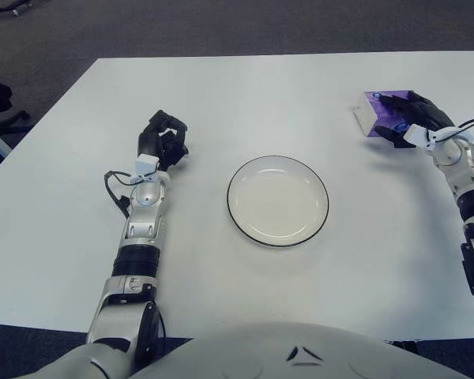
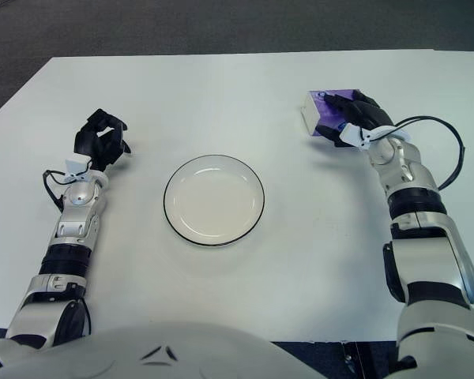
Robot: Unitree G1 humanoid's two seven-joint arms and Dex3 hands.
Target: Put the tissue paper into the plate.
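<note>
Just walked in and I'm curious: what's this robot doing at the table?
Its right hand is on a purple tissue pack at the far right of the white table, fingers wrapped over it. The plate in the middle holds nothing yet. The left hand shows left of the plate, fingers curled, holding nothing.

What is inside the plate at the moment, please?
Nothing: the plate shows only its bare white surface, fully uncovered. The tissue pack sits apart on the table, with the right hand on it; its underside is hidden. The left hand shows left of the plate.
</note>
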